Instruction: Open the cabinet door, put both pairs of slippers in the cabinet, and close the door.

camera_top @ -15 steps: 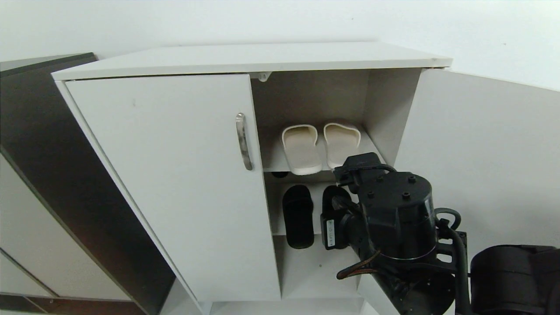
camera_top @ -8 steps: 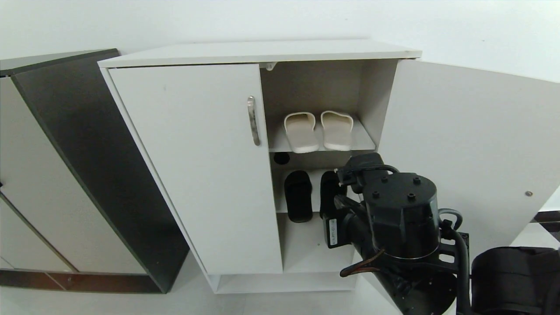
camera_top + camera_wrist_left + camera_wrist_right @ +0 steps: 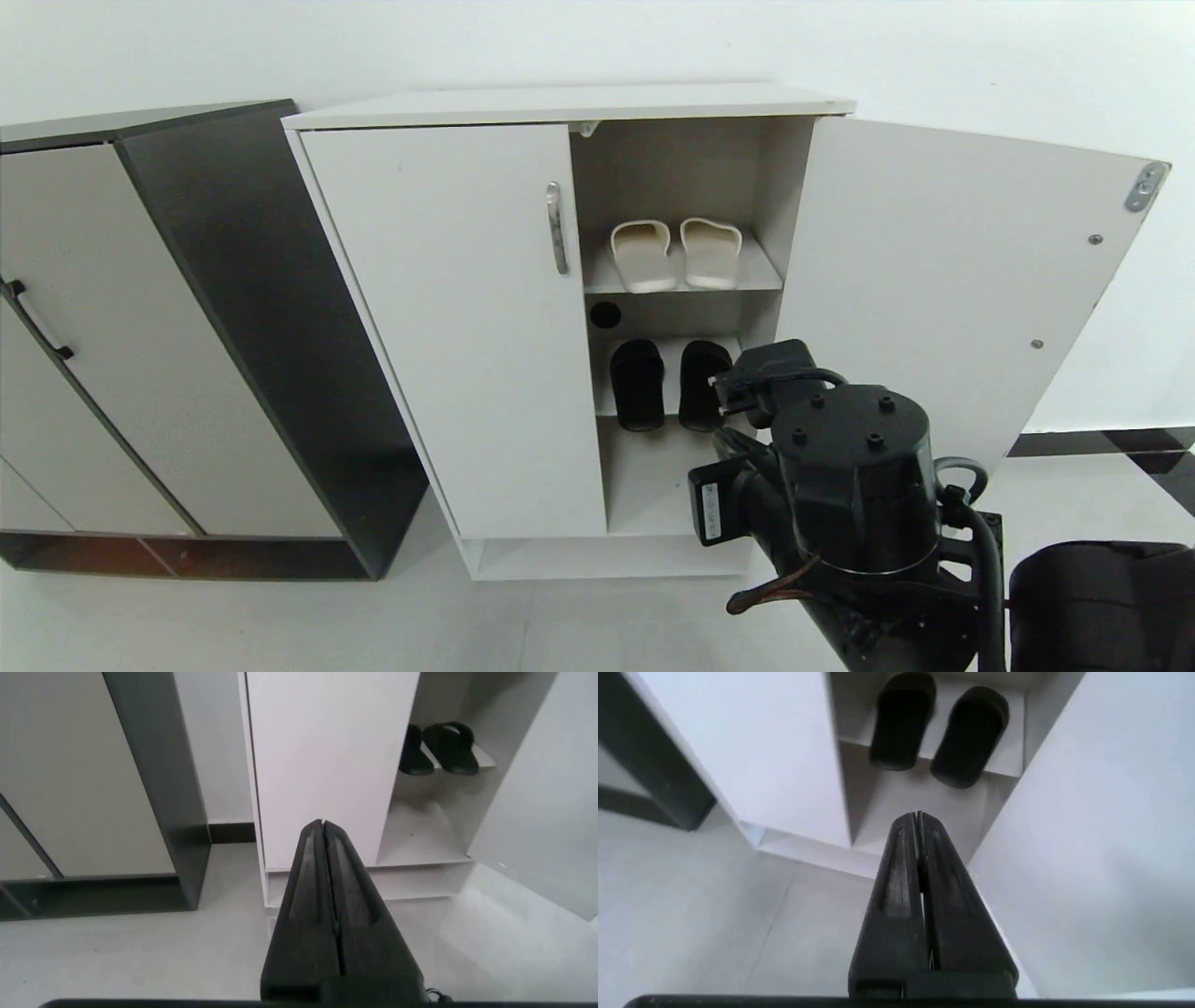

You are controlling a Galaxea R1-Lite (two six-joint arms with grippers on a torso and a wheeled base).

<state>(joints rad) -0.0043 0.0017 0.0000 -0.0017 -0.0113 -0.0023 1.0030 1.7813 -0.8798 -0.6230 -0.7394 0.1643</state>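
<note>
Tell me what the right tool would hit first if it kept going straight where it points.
Likely the floor of the cabinet's bottom compartment, below the black slippers. Nothing lies between it and the right tool, though depth is unclear.

L gripper (image 3: 322, 824) closed, R gripper (image 3: 918, 818) closed

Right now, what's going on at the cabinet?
Nothing is being handled. Both pairs are already inside the cabinet: the cream slippers on the upper shelf, the black slippers on the shelf below. The right door stands wide open and the left door is shut. The left gripper and right gripper are both shut and empty, held in front of the cabinet and touching nothing. What's left is closing the open door.
</note>
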